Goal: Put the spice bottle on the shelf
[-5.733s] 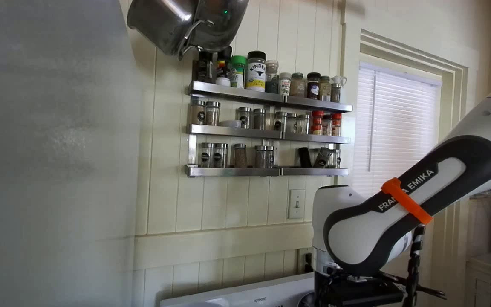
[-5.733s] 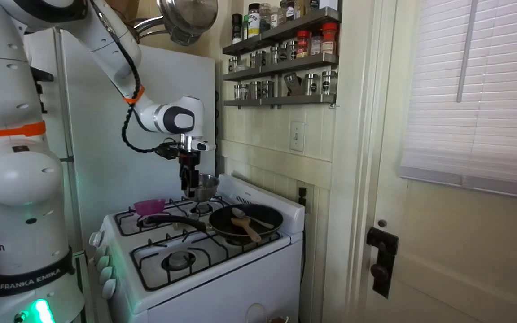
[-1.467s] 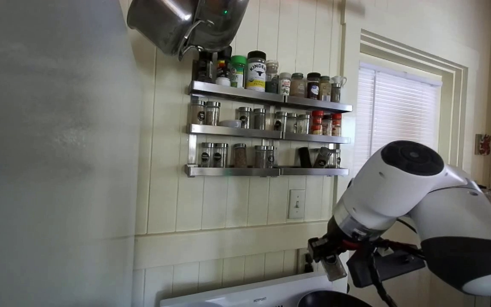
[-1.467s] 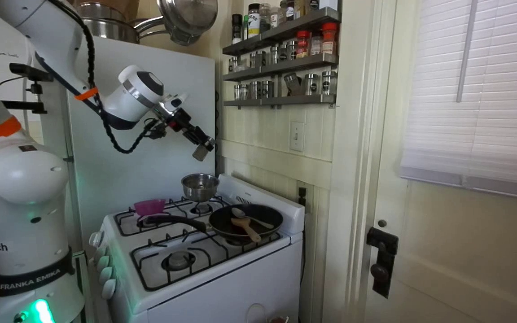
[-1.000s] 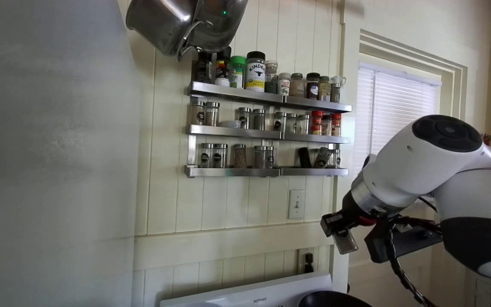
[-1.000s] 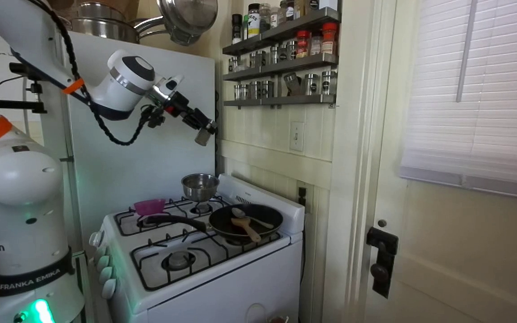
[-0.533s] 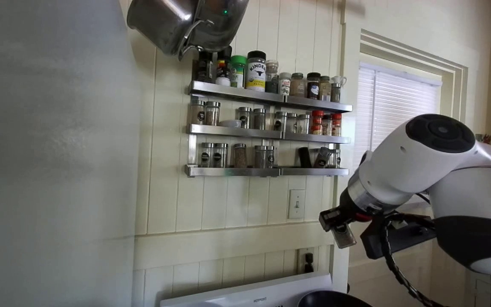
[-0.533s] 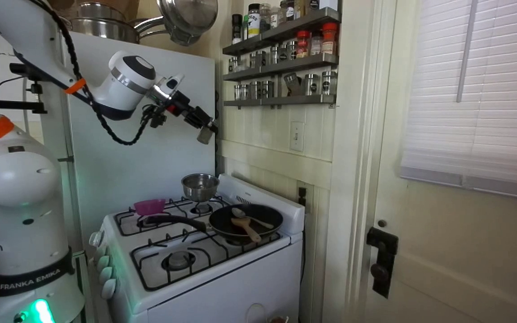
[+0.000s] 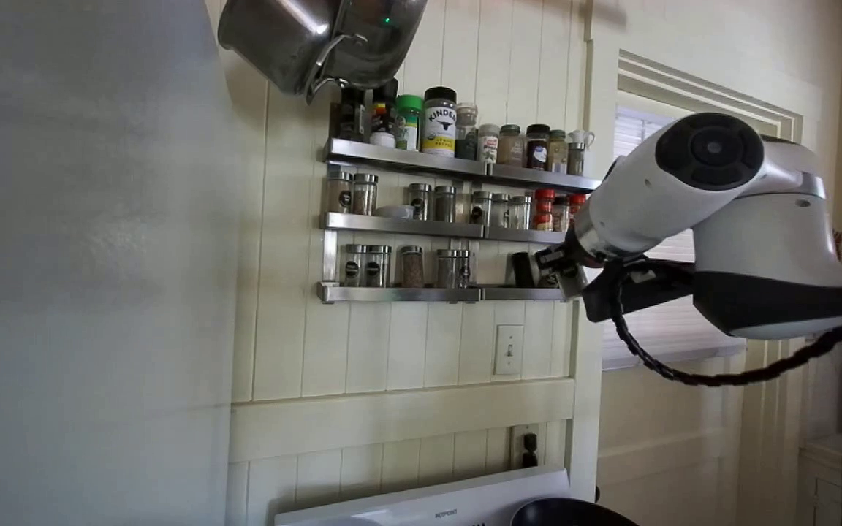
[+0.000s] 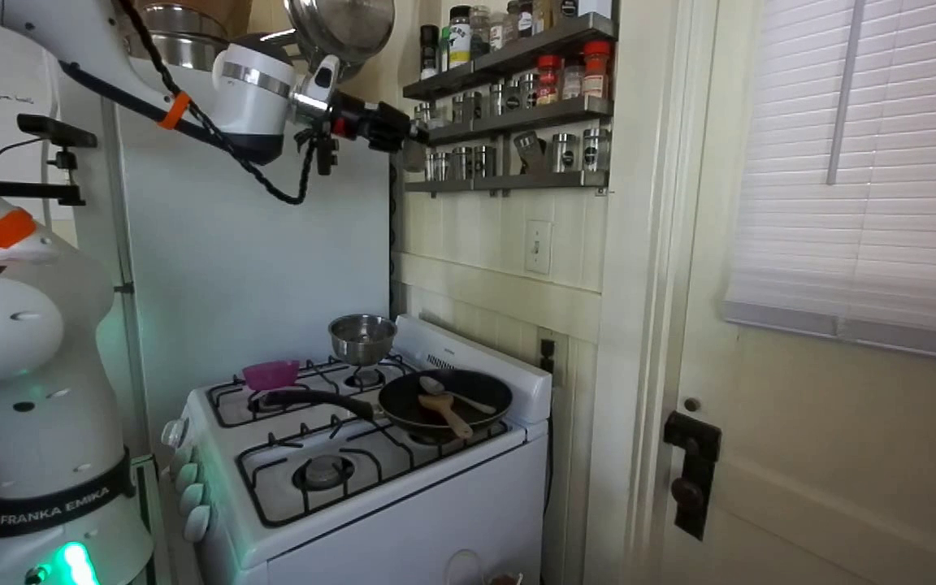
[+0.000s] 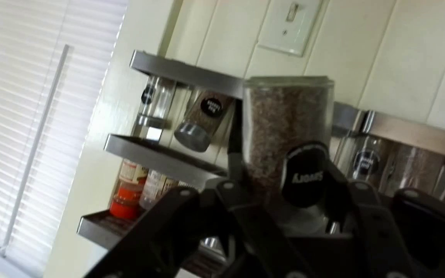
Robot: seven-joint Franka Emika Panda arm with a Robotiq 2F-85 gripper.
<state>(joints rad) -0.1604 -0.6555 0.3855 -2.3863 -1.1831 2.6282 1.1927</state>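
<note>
The spice bottle (image 11: 288, 116) is a clear glass jar of brown spice with a black "Savory" label, filling the middle of the wrist view. My gripper (image 11: 286, 164) is shut on it, a finger on either side. In an exterior view the bottle (image 9: 571, 282) hangs tilted below the gripper (image 9: 560, 264), overlapping the right end of the shelf (image 9: 406, 294). Elsewhere the gripper (image 10: 419, 134) and bottle (image 10: 413, 156) appear left of the shelf's lower tiers (image 10: 541, 181). The wrist picture stands upside down; there the lowest tier (image 11: 187, 73) is topmost.
On the lowest tier a dark jar (image 9: 521, 270) leans, with a tilted labelled jar (image 11: 203, 119) beside it. Upright jars (image 9: 368, 267) line the left half. Pots (image 9: 319, 44) hang above. Below are a frying pan (image 10: 403, 406) and steel bowl (image 10: 362, 341) on the stove.
Over the last half second my gripper has risen with the bottle, from below the light switch to the lowest tier's height. Several seconds ago it pointed down low over the stove.
</note>
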